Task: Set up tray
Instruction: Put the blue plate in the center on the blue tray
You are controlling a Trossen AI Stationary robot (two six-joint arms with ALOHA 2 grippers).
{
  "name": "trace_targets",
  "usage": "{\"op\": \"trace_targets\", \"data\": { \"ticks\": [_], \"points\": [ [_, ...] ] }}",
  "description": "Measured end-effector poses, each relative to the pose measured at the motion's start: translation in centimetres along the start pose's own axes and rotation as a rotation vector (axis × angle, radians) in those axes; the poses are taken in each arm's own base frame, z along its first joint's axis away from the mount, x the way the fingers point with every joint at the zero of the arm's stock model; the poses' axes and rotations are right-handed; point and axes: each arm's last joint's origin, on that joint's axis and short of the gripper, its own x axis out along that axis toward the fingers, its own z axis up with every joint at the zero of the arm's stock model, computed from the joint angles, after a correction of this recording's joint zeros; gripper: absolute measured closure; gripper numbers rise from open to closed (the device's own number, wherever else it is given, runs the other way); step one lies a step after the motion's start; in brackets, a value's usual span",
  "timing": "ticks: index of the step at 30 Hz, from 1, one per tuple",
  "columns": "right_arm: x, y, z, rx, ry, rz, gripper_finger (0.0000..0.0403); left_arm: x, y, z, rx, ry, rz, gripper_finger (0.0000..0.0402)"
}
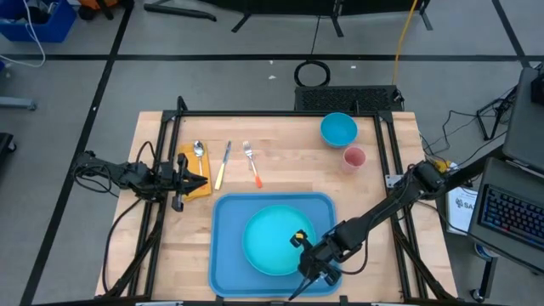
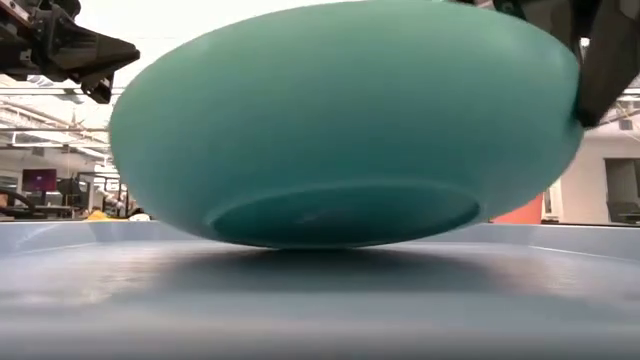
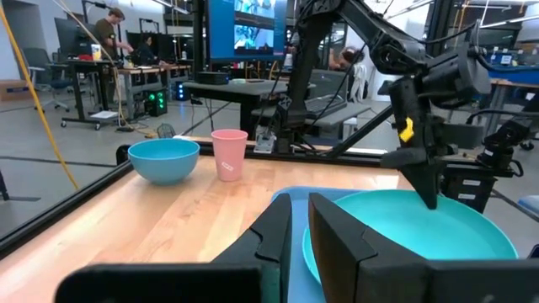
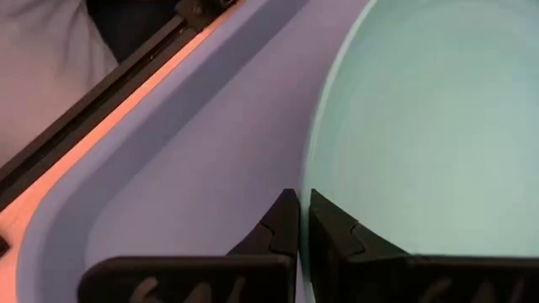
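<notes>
A round turquoise plate (image 1: 274, 238) is over the light-blue tray (image 1: 225, 255) at the table's near middle. My right gripper (image 1: 311, 270) is shut on the plate's near right rim; in the low view its dark finger (image 2: 605, 75) shows at the plate's (image 2: 340, 130) right edge. The plate is tilted, its right side higher. Whether its foot (image 2: 345, 235) touches the tray floor (image 2: 320, 300) I cannot tell. My left gripper (image 3: 299, 227) waits at the table's left edge, above a yellow napkin (image 1: 197, 163), pointing level across the table, slightly open with nothing between its fingers. My right gripper pinches the plate's rim (image 4: 306, 202) between its two fingers, one finger (image 4: 337, 231) on the plate's inner side and one (image 4: 278, 227) on its outer side. The fingers slant down from the table's right. The plate is tilted, raised on the held side, over the tray.
At the far left lie a spoon (image 1: 198, 150), a knife (image 1: 223, 164) and an orange-handled fork (image 1: 252, 163). A blue bowl (image 1: 338, 129) and a pink cup (image 1: 354, 157) stand at the far right. Bare wood lies between them and the tray.
</notes>
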Motion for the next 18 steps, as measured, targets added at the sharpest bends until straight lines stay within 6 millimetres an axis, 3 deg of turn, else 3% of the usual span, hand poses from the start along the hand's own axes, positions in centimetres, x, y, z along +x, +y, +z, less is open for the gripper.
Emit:
{"op": "trace_targets", "data": {
  "ticks": [18],
  "points": [
    [1.3,-1.0,-0.3,0.053,-0.017,0.126,0.04,0.0,0.0,-0.2,0.007,0.021,0.001,0.0355]
  ]
}}
